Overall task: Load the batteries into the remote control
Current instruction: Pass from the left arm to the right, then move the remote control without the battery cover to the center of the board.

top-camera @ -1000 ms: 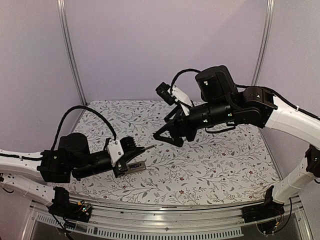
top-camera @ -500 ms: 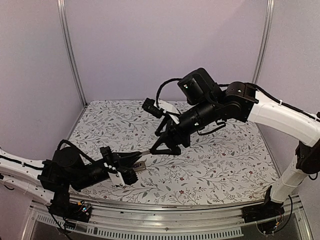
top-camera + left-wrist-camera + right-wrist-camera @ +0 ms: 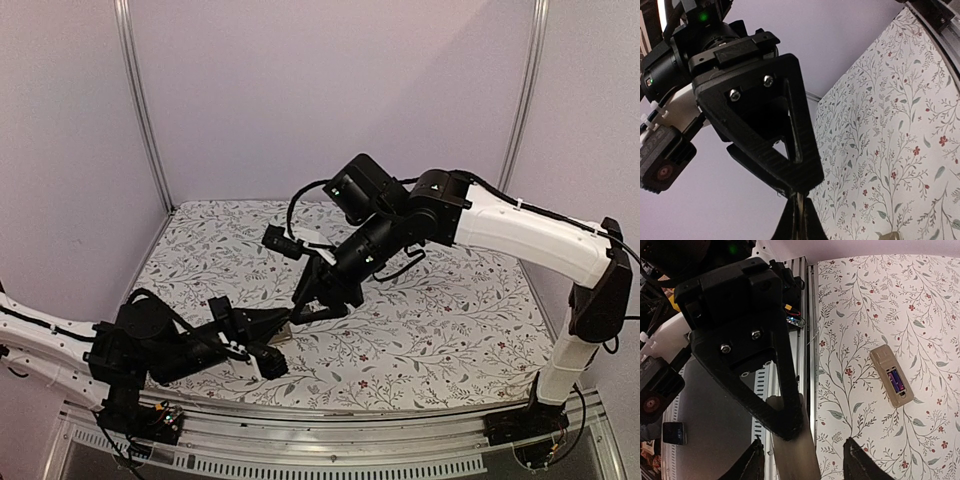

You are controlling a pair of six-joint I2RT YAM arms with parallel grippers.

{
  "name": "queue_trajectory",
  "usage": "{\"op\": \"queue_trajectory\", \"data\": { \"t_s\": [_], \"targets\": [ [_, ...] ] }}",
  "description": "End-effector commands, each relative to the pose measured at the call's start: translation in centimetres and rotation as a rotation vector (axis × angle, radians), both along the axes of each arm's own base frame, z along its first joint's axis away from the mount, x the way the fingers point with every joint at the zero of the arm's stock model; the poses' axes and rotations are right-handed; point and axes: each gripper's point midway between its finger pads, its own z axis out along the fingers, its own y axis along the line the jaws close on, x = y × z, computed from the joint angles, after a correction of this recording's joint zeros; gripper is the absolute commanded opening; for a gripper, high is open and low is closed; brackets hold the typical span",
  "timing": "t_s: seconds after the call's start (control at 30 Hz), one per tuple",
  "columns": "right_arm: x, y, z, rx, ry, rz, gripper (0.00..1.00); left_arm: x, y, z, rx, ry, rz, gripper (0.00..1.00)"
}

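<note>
The right claw (image 3: 804,461) stands part open, its two fingers apart at the bottom of its wrist view. Into that gap reaches the tip of the left claw (image 3: 797,222), which is pinched shut. A blurred grey-tan strip (image 3: 790,442) runs out from that tip between the right fingers. I cannot tell whether it is one of the batteries or something else, and no right finger is seen to touch it. Further out, the remote control (image 3: 891,376) lies flat on the tabletop (image 3: 925,305), to the right of the right claw in that view and apart from both tips. Its tan underside is up, and its long axis runs roughly along the claw's reach with a slight slant. Its battery bay (image 3: 896,382) is open, with something blue-violet inside, too small to name. From above, the two tips meet close beside the remote, so both arms are near. The right, being open, looks the freer to go down.
</note>
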Motion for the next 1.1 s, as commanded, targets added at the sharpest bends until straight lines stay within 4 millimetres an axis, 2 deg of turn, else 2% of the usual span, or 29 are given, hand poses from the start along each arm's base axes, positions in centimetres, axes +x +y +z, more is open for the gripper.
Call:
{"op": "queue_trajectory", "data": {
  "t_s": [0.0, 0.17, 0.3, 0.73, 0.77, 0.8, 0.87, 0.97, 1.07],
  "targets": [
    [-0.5, 0.7, 0.4, 0.017, 0.040, 0.043, 0.44, -0.6, -0.5, -0.4, 0.007, -0.001, -0.021, 0.00],
    [-0.9, 0.7, 0.0, 0.010, 0.079, 0.056, 0.31, -0.6, -0.4, -0.5, 0.008, -0.002, -0.021, 0.00],
    [-1.2, 0.5, -0.3, -0.005, 0.099, 0.063, 0.24, -0.5, -0.3, -0.5, 0.006, -0.001, -0.016, 0.00],
    [-1.0, 0.2, 0.3, 0.002, 0.068, 0.050, 0.11, 0.0, 0.0, -0.5, -0.011, -0.004, 0.020, 0.00],
    [-0.9, 0.2, 0.3, 0.001, 0.061, 0.046, 0.11, 0.1, 0.2, -0.5, -0.017, -0.005, 0.031, 0.07],
    [-0.7, 0.2, 0.2, -0.003, 0.055, 0.041, 0.10, 0.3, 0.3, -0.4, -0.022, -0.004, 0.046, 0.26],
    [-0.6, 0.1, 0.1, -0.006, 0.044, 0.035, 0.09, 0.5, 0.4, -0.3, -0.035, 0.005, 0.062, 0.51],
    [-0.2, 0.0, -0.2, -0.017, 0.026, 0.019, 0.08, 0.8, 0.5, -0.1, -0.070, 0.067, 0.083, 0.68],
    [0.1, -0.1, -0.3, -0.023, 0.009, 0.004, 0.07, 0.5, 0.4, -0.2, -0.097, 0.186, 0.076, 0.73]
  ]
}}
